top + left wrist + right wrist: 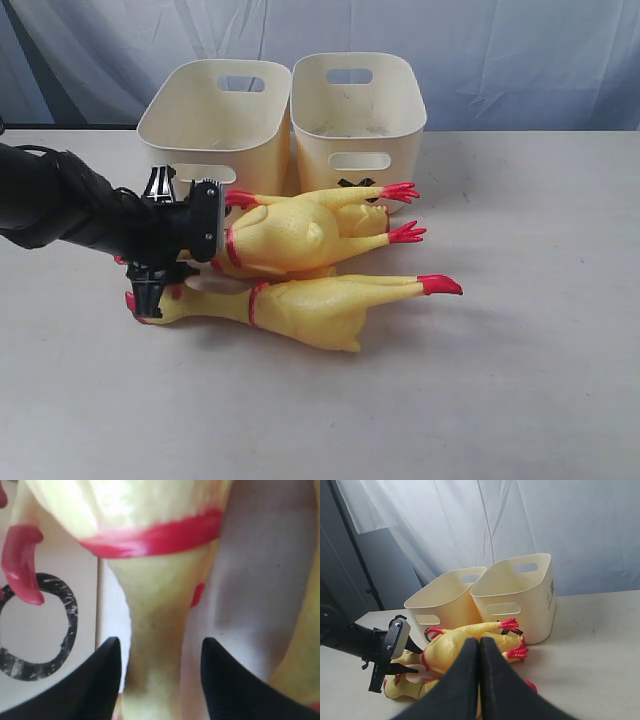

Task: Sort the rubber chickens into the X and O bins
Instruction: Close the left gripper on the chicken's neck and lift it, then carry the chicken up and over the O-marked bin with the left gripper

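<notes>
Two long yellow rubber chickens lie side by side in front of the bins, red feet pointing right. The upper chicken (290,235) rests partly on a smaller chicken. My left gripper (182,262) is open, and its fingers straddle the upper chicken's neck (157,645) just past the red neck band (150,537); a gap shows beside one finger. The left cream bin (215,110) bears a black O (40,625). The right cream bin (360,110) has a black X (358,183) half hidden by red feet. My right gripper (480,645) is shut on nothing, well back from the chickens. A shorter yellow piece shows between the upper chicken's legs.
The bins stand touching each other at the back of the pale table (520,340). A white curtain (520,520) hangs behind them. The black left arm (60,205) reaches in low from the left edge.
</notes>
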